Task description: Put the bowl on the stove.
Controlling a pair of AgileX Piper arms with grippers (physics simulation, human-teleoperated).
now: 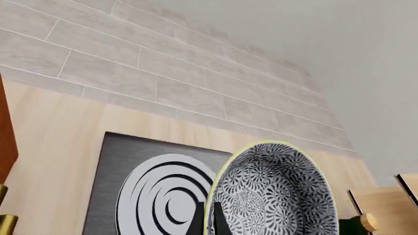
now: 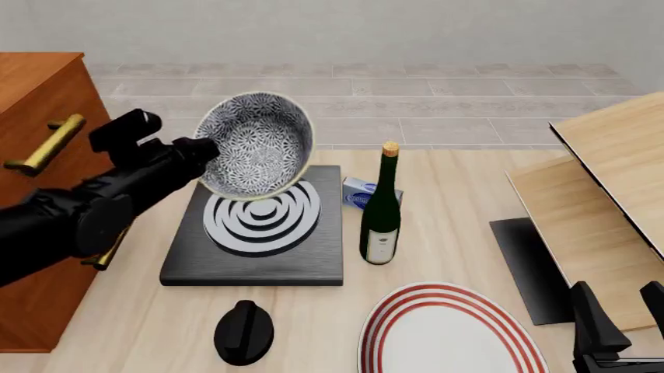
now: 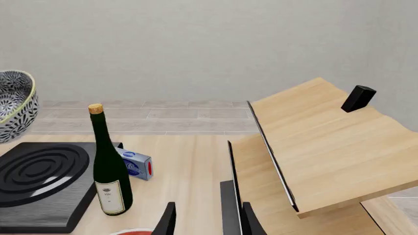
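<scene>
1. Nearest the front camera, at the table's near edge, sit a black knob (image 2: 244,332) and a white plate with red rings (image 2: 450,332); the plate is bare where it shows, though its near part is cut off by the frame.
2. Right gripper (image 2: 620,326) rests low at the near right corner, its jaws spread apart with nothing between them. Only its wrist camera shows the gap between the fingers (image 3: 166,221) from behind.
3. Just past it a thin dark panel (image 2: 525,266) lies flat on the table (image 2: 452,210), beside slanted pale wooden boards (image 2: 612,171) along the right edge; the right wrist view alone shows a small black block (image 3: 358,98) on the upper board.
4. Mid-table stands a corked dark green wine bottle (image 2: 381,208); its cream label is too small to read. Behind it lies a small blue-and-white box (image 2: 362,192), print illegible.
5. Left of the bottle lies the stove (image 2: 256,229), rings up.
6. Left gripper (image 2: 202,151) has its jaws clenched on the rim of the bowl (image 2: 255,144), held tilted in the air above the stove's far half, not touching it. The bowl is empty; the left wrist view shows its patterned inside (image 1: 271,193) close up.
7. An orange-brown cabinet (image 2: 42,101) with brass handles stands at the left edge.
</scene>
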